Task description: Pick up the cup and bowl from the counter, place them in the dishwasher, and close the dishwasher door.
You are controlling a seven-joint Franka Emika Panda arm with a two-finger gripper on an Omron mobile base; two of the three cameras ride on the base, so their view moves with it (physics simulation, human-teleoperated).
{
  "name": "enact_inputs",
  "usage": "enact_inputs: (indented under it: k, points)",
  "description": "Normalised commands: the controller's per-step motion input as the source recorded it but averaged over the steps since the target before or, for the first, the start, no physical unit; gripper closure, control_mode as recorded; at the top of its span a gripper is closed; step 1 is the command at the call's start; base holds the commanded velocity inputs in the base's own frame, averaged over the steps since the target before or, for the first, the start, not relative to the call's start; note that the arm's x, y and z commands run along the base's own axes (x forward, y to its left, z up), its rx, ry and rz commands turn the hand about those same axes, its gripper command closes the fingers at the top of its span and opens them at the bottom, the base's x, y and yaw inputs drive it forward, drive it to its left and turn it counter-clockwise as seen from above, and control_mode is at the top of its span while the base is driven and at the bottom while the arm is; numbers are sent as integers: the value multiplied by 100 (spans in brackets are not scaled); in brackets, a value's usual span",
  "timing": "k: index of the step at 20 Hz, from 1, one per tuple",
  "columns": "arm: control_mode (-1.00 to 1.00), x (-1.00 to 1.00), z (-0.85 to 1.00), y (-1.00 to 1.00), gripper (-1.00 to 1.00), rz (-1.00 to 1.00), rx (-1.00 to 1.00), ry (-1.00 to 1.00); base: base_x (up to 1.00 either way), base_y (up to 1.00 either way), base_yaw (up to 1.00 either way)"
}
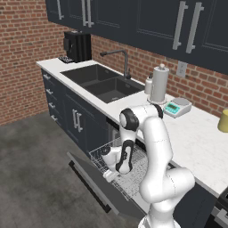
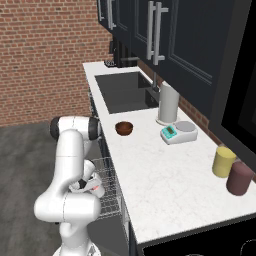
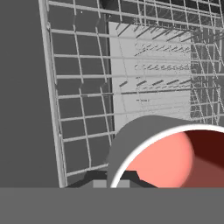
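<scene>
Red-topped cup (image 3: 168,157) sits clenched in the gripper (image 2: 92,187) above the dishwasher (image 1: 129,176) rack; no legible writing.

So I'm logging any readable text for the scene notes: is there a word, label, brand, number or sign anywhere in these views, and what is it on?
None can be read.
The kitchen scale has a teal display panel: no digits legible, too small.
The coffee machine, the yellow canister, the maroon canister and the cup: no lettering visible.
</scene>
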Motion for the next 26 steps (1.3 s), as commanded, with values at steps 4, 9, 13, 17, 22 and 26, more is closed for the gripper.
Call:
enact_inputs:
  k: [4, 9, 13, 17, 22, 26]
  points:
    - [-100, 5, -54, 0, 100, 0, 0, 0, 0, 0, 0]
    - [-100, 0, -24, 0, -100, 0, 0, 0, 0, 0, 0]
    - [-100, 0, -1, 0, -100, 0, 0, 0, 0, 0, 0]
    - [-100, 0, 27, 0, -100, 0, 1, 0, 0, 0, 0]
    - [-100, -22, 95, 12, -100, 0, 0, -4, 0, 0, 0]
    - [-100, -25, 100, 38, -100, 0, 0, -10, 0, 0, 0]
